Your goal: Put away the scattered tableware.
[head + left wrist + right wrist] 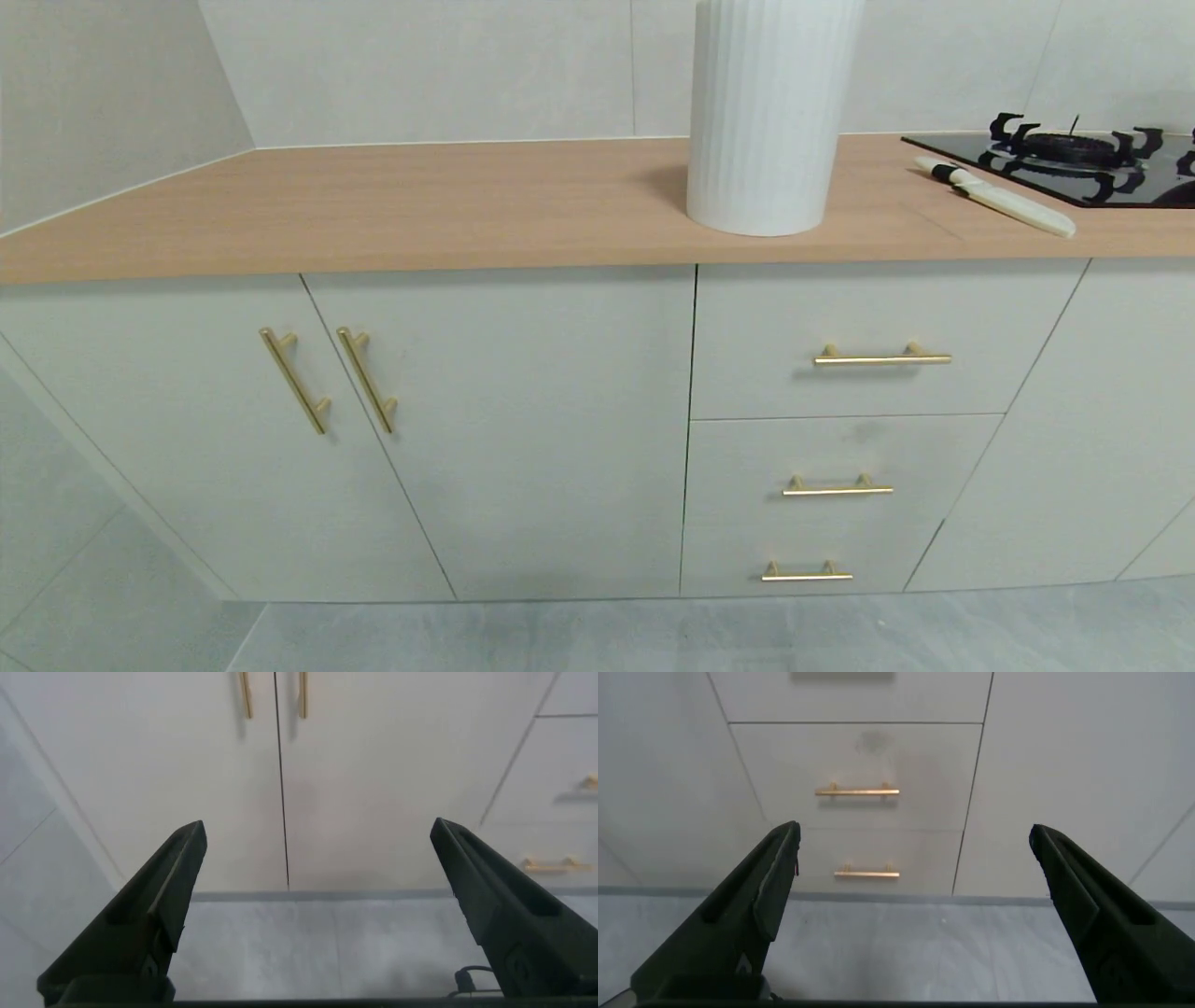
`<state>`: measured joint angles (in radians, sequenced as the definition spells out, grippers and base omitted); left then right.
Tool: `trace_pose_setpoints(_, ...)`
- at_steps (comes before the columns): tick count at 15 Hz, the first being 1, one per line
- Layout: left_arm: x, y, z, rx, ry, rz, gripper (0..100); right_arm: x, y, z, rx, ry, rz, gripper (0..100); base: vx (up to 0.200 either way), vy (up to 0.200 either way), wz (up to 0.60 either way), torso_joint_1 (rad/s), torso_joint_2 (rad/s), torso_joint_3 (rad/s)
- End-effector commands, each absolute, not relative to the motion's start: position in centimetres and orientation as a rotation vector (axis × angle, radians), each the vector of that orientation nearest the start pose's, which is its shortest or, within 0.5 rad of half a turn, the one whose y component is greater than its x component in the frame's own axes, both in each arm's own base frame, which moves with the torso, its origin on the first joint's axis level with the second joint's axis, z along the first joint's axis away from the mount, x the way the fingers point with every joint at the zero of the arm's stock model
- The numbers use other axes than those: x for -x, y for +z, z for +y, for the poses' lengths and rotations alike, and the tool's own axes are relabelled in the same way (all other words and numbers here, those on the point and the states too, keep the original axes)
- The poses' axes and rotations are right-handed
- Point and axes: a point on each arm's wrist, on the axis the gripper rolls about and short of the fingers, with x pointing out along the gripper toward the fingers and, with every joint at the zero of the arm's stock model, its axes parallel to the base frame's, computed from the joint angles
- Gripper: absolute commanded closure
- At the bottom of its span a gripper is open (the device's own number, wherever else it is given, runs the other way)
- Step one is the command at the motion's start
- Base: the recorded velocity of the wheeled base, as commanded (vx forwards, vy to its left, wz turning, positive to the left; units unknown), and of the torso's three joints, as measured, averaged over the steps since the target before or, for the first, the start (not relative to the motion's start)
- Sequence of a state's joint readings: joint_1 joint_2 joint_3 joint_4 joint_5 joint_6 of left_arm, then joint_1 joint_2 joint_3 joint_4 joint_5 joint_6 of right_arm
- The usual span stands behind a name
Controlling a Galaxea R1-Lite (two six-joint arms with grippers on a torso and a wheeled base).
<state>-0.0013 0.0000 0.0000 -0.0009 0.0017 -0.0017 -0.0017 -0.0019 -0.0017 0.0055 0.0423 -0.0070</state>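
Spotting a white knife lying flat on the wooden countertop, just beside the gas hob and near a ribbed white vase. Holding the left gripper spread wide, low before the cabinet doors. Holding the right gripper equally wide apart, facing the brass-handled drawers.

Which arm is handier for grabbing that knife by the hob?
Right, probably: the knife lies far right on the counter, and the right gripper faces the drawers below it; the left gripper faces the cabinet doors.
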Motion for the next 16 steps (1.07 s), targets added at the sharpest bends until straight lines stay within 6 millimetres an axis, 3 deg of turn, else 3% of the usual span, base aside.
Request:
trace_pose_setpoints(1,2.28,7.56,0.01,0.003,0.0,-0.002,0,2.29,7.53,0.1,0.008,0.041,0.004,0,0.2,0.0,0.0,0.007,0.0,0.002)
trace_pose_setpoints(11,2.28,7.56,0.01,0.003,0.0,-0.002,0,2.29,7.53,0.1,0.006,0.041,0.004,0,0.2,0.0,0.0,0.004,0.0,0.004)
trace_pose_setpoints(16,2.28,7.56,0.01,0.003,0.0,-0.002,0,2.29,7.53,0.09,0.006,0.038,0.004,0,0.0,0.0,0.0,0.0,0.0,0.0)
